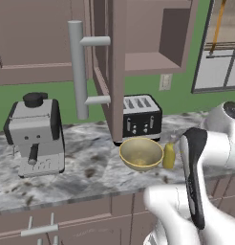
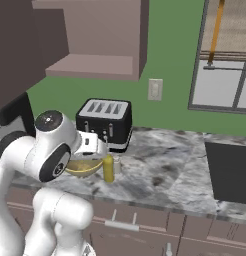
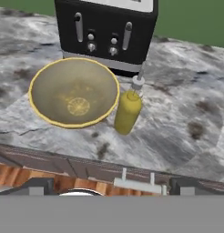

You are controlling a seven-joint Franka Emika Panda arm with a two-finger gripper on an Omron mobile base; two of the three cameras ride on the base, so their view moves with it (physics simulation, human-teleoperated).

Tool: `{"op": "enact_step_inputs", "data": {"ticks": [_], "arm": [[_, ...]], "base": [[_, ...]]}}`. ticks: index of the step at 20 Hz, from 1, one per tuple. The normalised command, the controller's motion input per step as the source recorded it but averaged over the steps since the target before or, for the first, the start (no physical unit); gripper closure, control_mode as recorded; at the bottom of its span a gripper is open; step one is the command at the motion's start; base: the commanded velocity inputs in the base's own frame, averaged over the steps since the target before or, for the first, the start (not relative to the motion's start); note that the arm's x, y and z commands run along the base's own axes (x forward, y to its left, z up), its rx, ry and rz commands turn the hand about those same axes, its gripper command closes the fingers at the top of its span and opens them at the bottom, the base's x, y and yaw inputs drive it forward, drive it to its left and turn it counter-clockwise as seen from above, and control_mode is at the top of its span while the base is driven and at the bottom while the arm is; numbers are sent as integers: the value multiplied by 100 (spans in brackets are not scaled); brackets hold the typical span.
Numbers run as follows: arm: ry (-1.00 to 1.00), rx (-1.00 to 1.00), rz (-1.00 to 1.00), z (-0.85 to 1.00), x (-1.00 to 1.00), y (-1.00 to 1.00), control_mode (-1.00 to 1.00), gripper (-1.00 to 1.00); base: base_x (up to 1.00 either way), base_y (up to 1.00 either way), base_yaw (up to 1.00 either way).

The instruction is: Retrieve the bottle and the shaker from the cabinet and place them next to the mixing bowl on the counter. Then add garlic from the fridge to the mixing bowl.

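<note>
Flat, even rendered light is filling all three views, moderately bright, with no glare or hot spots showing. No clear shadow is pooling on the bench (image 1: 86, 167) under the open cabinet (image 1: 117, 62) door or beneath the mixing bowl (image 3: 73, 92), and the cabinet's side is reading very dark in the right base view. Edges are looking slightly soft and pixelated throughout, with no lens distortion showing at the borders.

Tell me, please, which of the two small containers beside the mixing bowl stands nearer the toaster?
The shaker, the tiny pale grey cylinder, stands nearer the toaster. The yellow-olive bottle stands in front of it, closer to the counter's front edge.
</note>
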Motion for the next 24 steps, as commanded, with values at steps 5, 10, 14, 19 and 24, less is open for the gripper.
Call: {"op": "enact_step_inputs", "data": {"ticks": [5, 10, 14, 19, 24], "arm": [[-10, 31, -20, 46, -10, 21, -100, -100], [-4, 9, -16, 82, -23, 72, -100, -100], [0, -15, 0, 30, -59, 82, -100, -100], [-4, -16, 0, -13, -63, 18, -100, -100], [-12, -1, 0, 9, -28, 0, -100, -100]], "base": [[0, 0, 0], [0, 0, 0], [0, 0, 0], [0, 0, 0], [0, 0, 0]]}}
